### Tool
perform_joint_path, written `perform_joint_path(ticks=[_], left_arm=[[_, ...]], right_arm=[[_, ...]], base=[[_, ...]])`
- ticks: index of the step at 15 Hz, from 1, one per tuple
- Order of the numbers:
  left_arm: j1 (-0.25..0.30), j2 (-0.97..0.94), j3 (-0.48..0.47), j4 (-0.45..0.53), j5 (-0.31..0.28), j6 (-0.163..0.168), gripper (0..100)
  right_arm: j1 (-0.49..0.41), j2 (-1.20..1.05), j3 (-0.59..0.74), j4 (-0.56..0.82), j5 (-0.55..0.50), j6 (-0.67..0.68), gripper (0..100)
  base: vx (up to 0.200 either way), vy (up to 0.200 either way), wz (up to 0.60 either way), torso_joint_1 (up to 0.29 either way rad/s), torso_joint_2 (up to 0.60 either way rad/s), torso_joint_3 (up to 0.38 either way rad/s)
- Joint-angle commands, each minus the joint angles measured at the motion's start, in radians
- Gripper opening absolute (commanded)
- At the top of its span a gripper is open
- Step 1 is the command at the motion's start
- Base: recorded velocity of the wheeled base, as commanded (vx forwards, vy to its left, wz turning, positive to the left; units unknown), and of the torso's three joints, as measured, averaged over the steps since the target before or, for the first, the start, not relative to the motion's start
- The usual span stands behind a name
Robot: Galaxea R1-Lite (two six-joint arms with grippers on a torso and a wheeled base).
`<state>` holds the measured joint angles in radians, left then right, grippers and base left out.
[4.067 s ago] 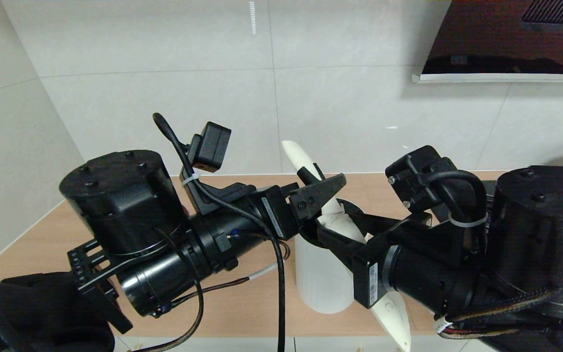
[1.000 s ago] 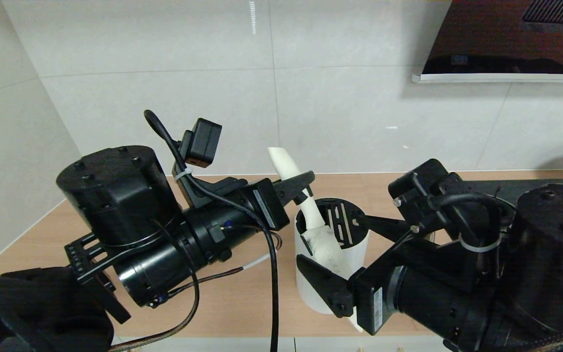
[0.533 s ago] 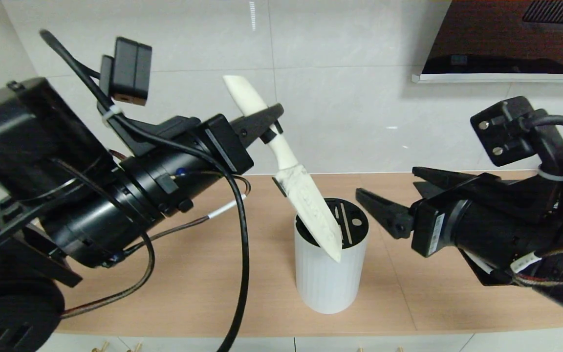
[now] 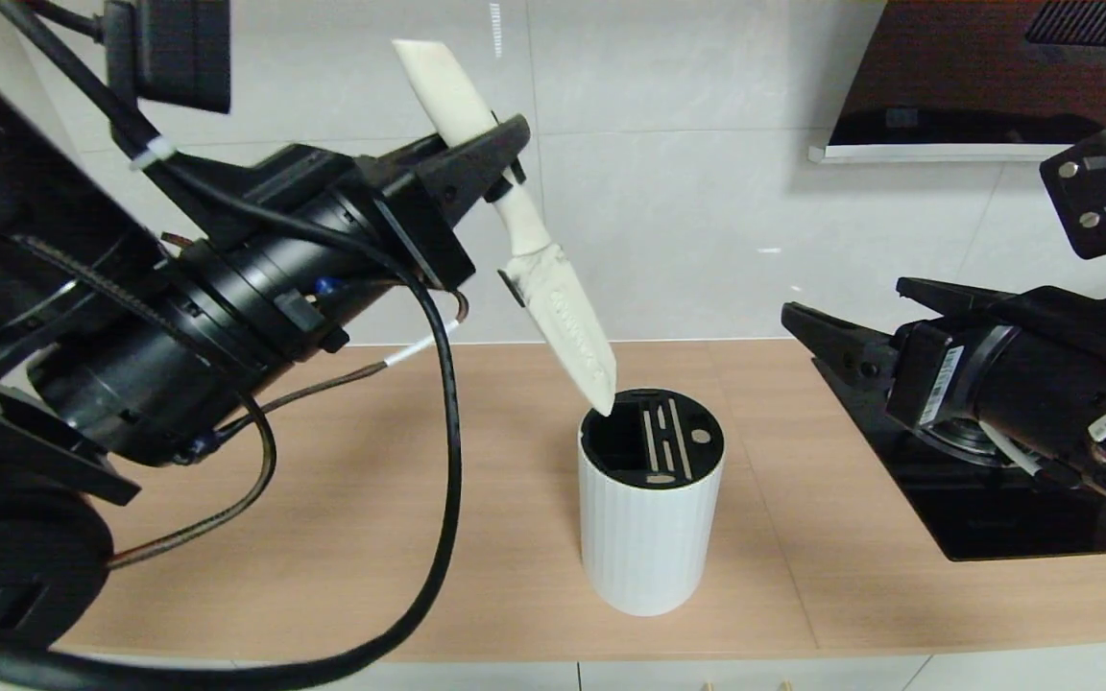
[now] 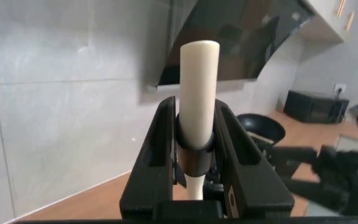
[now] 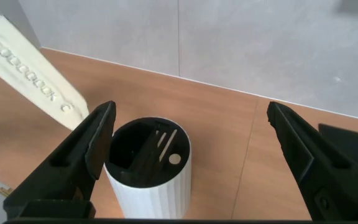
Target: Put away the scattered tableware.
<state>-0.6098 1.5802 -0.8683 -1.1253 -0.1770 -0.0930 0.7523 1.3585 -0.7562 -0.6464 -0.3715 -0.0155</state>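
Knife hangs tip-down and tilted. Left pincer pinches its cream handle. Blade tip is just above the rim of the white holder, which stands on the desk. Right pincer is spread, beside the holder, holding nothing. Judgement: bring the blade upright over a slot first, then lower slowly. A tilted tip could catch the rim and topple the holder.

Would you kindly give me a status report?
Left claw shut on knife, tip above holder. Right claw open, empty, clear of holder. Nothing in the way.
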Motion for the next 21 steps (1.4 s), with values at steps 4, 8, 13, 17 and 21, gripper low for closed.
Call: perform_joint_path(ticks=[4, 8, 13, 17, 21], left_arm=[[0.001, 0.113, 0.043, -0.120, -0.025, 0.062, 0], [-0.001, 0.176, 0.041, -0.211, -0.027, 0.062, 0], [-0.011, 0.201, 0.046, -0.212, -0.025, 0.062, 0], [-0.025, 0.271, 0.046, -0.246, -0.024, 0.061, 0], [-0.057, 0.325, 0.058, -0.277, -0.021, 0.062, 0]], right_arm=[[-0.001, -0.002, 0.011, -0.001, -0.001, -0.012, 100], [-0.001, 0.001, 0.012, 0.001, -0.001, -0.012, 100], [-0.001, 0.004, 0.018, -0.001, -0.001, -0.012, 100], [-0.001, 0.004, 0.020, -0.001, -0.003, -0.012, 100], [-0.001, 0.007, 0.021, -0.001, -0.003, -0.012, 100]], base=[[0.000, 0.000, 0.00, 0.000, 0.00, 0.000], [0.000, 0.000, 0.00, 0.000, 0.00, 0.000], [0.000, 0.000, 0.00, 0.000, 0.00, 0.000], [0.000, 0.000, 0.00, 0.000, 0.00, 0.000], [0.000, 0.000, 0.00, 0.000, 0.00, 0.000]])
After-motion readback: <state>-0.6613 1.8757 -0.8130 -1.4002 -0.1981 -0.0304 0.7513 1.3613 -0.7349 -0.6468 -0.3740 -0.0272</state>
